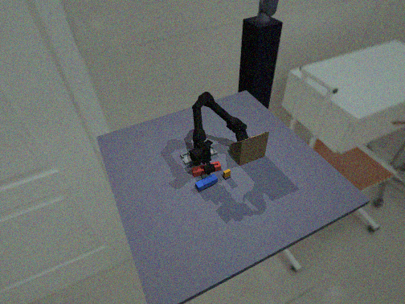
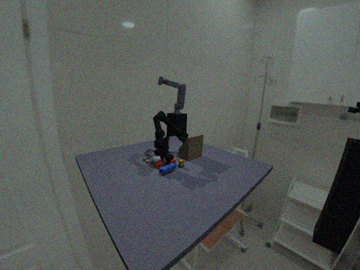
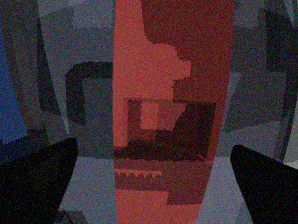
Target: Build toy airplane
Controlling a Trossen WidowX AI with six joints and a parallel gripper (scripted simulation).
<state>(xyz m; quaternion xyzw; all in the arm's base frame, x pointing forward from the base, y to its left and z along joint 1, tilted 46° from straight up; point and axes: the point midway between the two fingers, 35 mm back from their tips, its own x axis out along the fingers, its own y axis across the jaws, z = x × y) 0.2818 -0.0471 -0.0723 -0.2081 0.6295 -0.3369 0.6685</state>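
Observation:
The red fuselage (image 1: pixel 197 172) (image 2: pixel 158 165) (image 3: pixel 145 65) lies on the table with its large socket facing up. My gripper (image 3: pixel 157 151) is open and empty, pointing down low over the fuselage. In the wrist view its fingers stand one on each side of the red body, near the large socket, with gaps at both sides. The blue wing (image 1: pixel 206 182) (image 2: pixel 168 169) (image 3: pixel 9 110) lies beside the fuselage, about parallel to it. The small yellow tail fin (image 1: pixel 227 174) (image 2: pixel 181 163) stands near the fuselage's end. The pale jig (image 1: pixel 186 158) is behind the fuselage, partly hidden by the arm.
A brown upright panel (image 1: pixel 254 149) (image 2: pixel 194 148) stands on the table (image 1: pixel 173 241) (image 2: pixel 143 203) to the right of the parts, close to the arm's base. Shadows of the arm and panel fall around the parts.

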